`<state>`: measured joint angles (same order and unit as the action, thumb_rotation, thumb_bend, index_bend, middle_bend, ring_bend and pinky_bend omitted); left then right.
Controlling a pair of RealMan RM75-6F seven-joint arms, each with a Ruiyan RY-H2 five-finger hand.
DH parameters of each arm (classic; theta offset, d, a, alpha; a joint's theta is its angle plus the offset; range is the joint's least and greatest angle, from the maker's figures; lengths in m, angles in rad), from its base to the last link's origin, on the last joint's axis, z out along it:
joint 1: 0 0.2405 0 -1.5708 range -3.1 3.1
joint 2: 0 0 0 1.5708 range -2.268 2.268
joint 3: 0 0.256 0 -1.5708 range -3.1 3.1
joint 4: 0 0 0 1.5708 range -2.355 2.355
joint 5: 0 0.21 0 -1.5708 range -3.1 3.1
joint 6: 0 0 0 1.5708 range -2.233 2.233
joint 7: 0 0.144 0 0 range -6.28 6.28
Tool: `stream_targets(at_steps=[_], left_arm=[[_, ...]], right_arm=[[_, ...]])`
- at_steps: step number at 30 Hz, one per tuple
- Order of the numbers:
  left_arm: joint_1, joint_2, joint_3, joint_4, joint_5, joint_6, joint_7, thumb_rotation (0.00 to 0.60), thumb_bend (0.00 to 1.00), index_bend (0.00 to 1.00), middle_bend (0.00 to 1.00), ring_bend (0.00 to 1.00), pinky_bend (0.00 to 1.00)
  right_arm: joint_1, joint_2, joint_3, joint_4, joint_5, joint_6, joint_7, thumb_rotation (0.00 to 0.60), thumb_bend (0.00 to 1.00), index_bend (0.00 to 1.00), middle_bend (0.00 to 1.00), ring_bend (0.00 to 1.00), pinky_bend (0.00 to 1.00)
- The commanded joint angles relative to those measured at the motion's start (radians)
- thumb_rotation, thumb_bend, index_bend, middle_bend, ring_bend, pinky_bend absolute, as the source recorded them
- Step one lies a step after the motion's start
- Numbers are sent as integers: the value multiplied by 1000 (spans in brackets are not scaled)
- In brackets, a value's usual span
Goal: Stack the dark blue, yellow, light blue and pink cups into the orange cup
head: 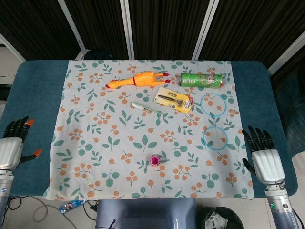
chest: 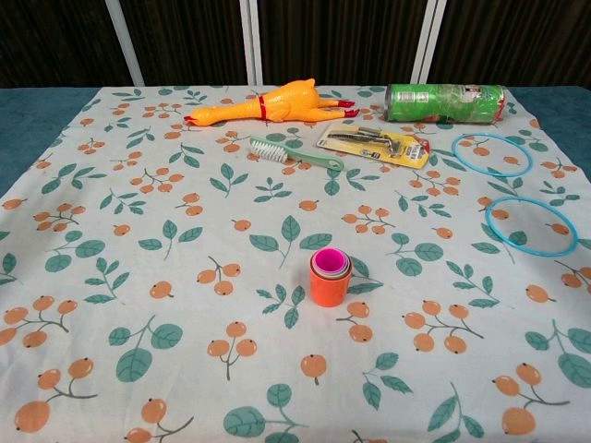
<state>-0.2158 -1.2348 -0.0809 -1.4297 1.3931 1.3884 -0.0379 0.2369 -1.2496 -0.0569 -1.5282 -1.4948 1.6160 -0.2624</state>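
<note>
An orange cup (chest: 329,288) stands upright on the floral cloth near the table's front middle, with a pink cup (chest: 328,261) nested at its top; in the head view the orange cup (head: 155,161) shows as a small pink-and-orange ring. Any cups below the pink one are hidden inside. My right hand (head: 263,157) hangs off the table's right edge, fingers spread, holding nothing. My left hand (head: 13,145) stays off the left edge, fingers apart and empty. Neither hand appears in the chest view.
At the back lie a rubber chicken (head: 137,79), a green can (head: 201,80) on its side, a carded tool pack (head: 175,99) and a toothbrush (head: 147,108). Two blue rings (head: 213,104) (head: 215,138) lie on the right. The floral cloth (head: 95,157) covers the blue table.
</note>
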Motion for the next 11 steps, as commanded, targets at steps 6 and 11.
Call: stream_targets(at_steps=[6,11], left_arm=[[13,22,7,-34,1,1,23,600,167,113,0,0,0],[18,29,10,-47,13,9,19,600,167,113,0,0,0]], right_arm=[[-47,-71,30,101,7,10,15,600,321,0,0,0,61],[-51,-82,41,120,20,-23,1,600,321,0,0,0,61]])
